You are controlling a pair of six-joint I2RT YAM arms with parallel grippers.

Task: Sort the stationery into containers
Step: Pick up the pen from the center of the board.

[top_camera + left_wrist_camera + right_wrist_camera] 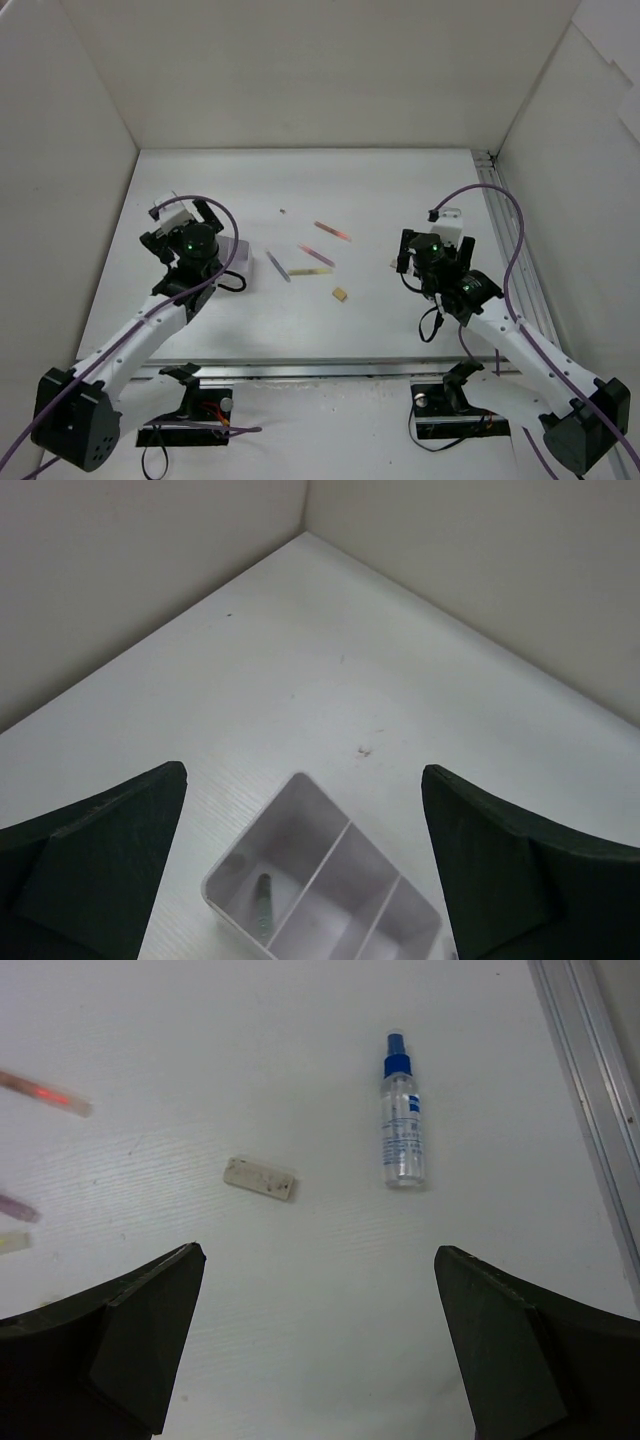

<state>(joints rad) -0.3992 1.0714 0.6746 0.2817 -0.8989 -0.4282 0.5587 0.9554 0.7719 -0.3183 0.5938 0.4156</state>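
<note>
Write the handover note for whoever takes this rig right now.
Left gripper: open, empty, above the box.
Right gripper: open, empty, over the table.
Done: one grey-green pen lies in the box's end compartment.
Left, all loose on the table: pink-red pen, purple pen, yellow pen, greyish pen, tan eraser, off-white eraser.
A spray bottle lies near the off-white eraser.

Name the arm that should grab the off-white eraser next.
Right. The off-white eraser lies just ahead of the open jaws of the right arm, in plain sight in its wrist view. The left arm hangs over the box, across the table from the eraser.
</note>
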